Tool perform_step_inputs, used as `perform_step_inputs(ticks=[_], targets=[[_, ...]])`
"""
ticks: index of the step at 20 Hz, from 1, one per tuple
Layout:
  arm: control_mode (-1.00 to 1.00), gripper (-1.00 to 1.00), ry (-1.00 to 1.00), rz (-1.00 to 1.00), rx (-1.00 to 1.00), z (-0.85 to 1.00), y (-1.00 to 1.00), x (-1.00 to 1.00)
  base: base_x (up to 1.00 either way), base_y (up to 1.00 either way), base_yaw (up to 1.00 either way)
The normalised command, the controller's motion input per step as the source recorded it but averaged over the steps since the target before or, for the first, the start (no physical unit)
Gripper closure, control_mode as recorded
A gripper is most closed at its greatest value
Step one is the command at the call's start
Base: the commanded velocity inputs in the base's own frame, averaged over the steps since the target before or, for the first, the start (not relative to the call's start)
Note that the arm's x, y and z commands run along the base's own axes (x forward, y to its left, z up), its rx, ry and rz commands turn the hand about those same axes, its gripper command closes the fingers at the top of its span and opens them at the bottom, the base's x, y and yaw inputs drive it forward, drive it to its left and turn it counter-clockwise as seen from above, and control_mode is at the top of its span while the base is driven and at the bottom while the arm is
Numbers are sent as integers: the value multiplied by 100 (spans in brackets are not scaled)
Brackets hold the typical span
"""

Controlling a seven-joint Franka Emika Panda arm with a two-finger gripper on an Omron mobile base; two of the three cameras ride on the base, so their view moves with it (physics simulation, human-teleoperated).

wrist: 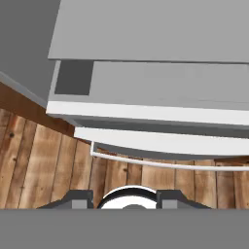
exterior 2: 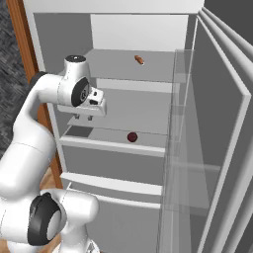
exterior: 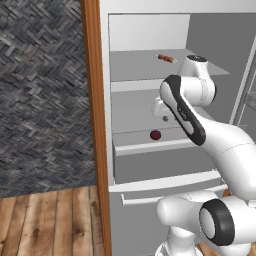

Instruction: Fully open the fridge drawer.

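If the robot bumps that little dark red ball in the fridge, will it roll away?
Probably. The dark red ball looks round and sits loose on a flat grey surface with nothing touching it, so a nudge would likely send it rolling. It looks small, so probably light. Whether it is hard or soft can't be told.

**Room around the drawer front**

I am hanging above the fridge drawer [wrist: 146,113], looking down past its white top lip, and open air is lying in front of it over the wooden floor [wrist: 44,165]. The bar handle [wrist: 165,163] is jutting out below. A dark red ball [exterior 2: 132,137] is sitting on a shelf above the drawer. The open fridge door [exterior 2: 217,148] is walling off my right; the wooden post [exterior: 95,125] is closing the left.
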Motion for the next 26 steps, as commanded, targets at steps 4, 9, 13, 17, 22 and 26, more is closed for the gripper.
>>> perform_step_inputs(ticks=[4, 9, 13, 17, 22, 26], targets=[[-100, -100, 3, -4, 0, -9, -23, 0, 0, 0, 0], [-100, -100, 4, -5, 0, -41, -28, 0, 0, 0, 0], [-100, -100, 0, -5, 0, -47, -20, 0, 0, 0, 0], [-100, -100, -8, -1, 0, -25, -5, 1, 0, 0, 0], [-100, -100, -5, 0, 0, -25, -25, -15, 0, 0, 0], [-100, -100, -3, 0, 1, -8, -33, -20, 0, 0, 0]])
